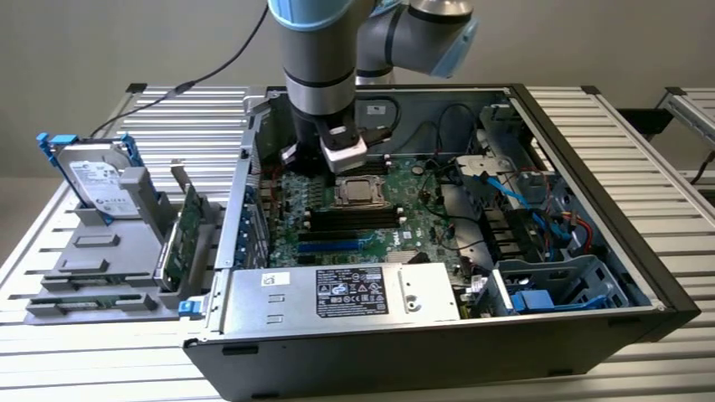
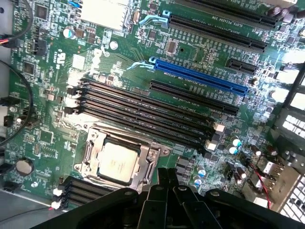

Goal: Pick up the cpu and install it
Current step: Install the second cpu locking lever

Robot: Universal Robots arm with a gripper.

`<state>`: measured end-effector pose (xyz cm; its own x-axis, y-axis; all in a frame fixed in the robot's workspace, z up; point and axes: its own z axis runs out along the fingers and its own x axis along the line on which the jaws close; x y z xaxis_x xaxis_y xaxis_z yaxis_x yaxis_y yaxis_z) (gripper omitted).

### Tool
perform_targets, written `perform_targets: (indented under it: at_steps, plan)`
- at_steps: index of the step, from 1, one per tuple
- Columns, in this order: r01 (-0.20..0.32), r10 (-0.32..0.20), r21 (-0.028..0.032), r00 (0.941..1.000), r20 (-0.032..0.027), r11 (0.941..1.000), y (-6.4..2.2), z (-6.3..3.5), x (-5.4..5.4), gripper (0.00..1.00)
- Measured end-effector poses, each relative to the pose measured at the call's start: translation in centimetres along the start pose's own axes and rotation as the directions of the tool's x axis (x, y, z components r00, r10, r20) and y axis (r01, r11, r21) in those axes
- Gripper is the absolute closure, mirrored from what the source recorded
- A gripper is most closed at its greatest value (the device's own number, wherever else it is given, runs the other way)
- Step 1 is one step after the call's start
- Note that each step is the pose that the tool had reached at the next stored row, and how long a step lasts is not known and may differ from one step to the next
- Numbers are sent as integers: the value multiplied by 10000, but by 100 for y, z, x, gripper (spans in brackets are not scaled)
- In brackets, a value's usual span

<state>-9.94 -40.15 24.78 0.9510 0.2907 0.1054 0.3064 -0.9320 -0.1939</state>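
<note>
The cpu [image 2: 117,162] already sits in its socket [image 2: 90,155] on the motherboard [image 2: 57,114], its dull silver top showing inside the metal frame, so by my reading the carrying part is over and the work stands at the seating stage. In the exterior view the gripper [image 1: 344,159] hangs just above the cpu [image 1: 357,192], inside the open computer case [image 1: 625,251], near the case's rear wall. It holds nothing that I can see; its fingers are pressed together. What the work calls for now is a check that the chip lies flat and square in the frame (a tilted corner would matter here), and that the frame can close on it. Hard to judge: whether the socket's retention lever is latched, and the chip's markings. The memory slots [image 2: 143,112] run just beside the socket, empty. The hard drive [image 1: 99,180] and the green cards [image 1: 184,230] stand in a grey holder outside the case, toward the table's edge at the exterior view's left.
</note>
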Motion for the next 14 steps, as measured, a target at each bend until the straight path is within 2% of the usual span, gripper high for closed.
perform_targets:
  at_steps: [3, 4, 14]
  plan:
    - [-11, 11, -18, 10000, 19, 10000, -19, -116, 24, 89]
    - [-20, 20, -17, 10000, 30, 10000, -21, -126, 27, 89]
    - [-76, 74, 58, 9996, 268, 10000, -21, -126, 27, 89]
